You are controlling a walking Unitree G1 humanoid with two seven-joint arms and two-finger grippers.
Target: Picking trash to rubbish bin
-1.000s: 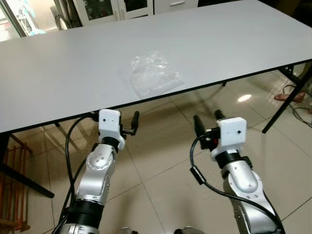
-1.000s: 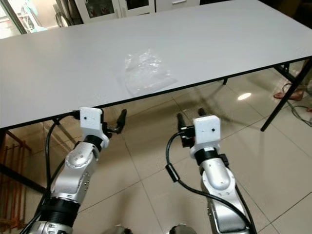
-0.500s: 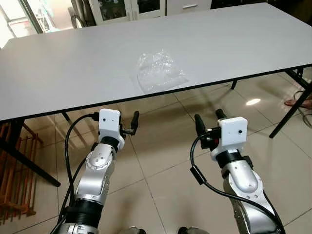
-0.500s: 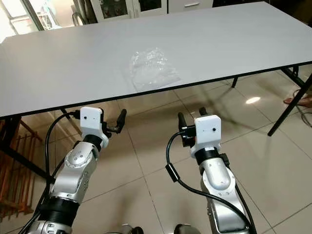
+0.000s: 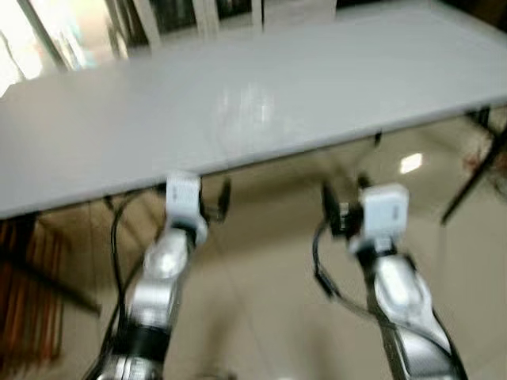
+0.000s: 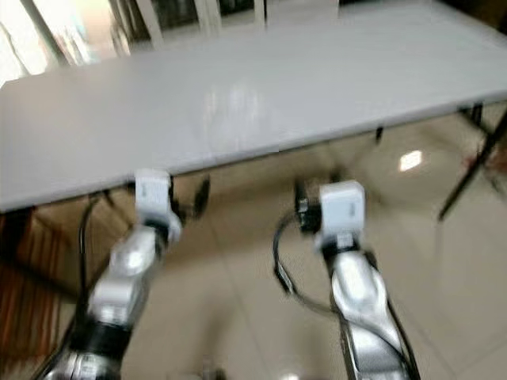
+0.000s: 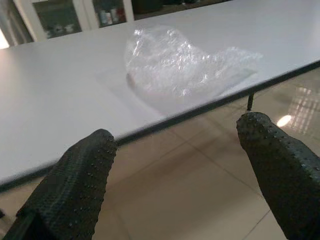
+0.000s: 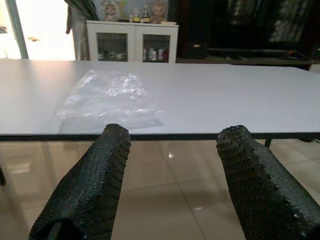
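Note:
A crumpled clear plastic bag [image 7: 185, 65] lies on the white table [image 5: 95, 142], close to its near edge; in the blurred head views it is a faint shiny patch [image 5: 249, 111]. Both arms are held in front of the table edge. My left gripper [image 7: 175, 137] is open with nothing between its fingers and points at the bag. My right gripper [image 8: 176, 134] is also open and empty, with the bag [image 8: 105, 95] ahead of it and off toward one side. In the left eye view the left gripper [image 5: 212, 199] and the right gripper [image 5: 344, 194] sit in front of the table edge.
White glass-door cabinets [image 8: 132, 42] stand behind the table. A black table leg [image 5: 475, 170] slants down at the right. A reddish wooden rack [image 5: 24, 293] stands on the tiled floor at the left under the table.
The head views have turned blurry and shifted a little, so the camera is moving. Both arms keep the same pose, and the bag lies where it was.

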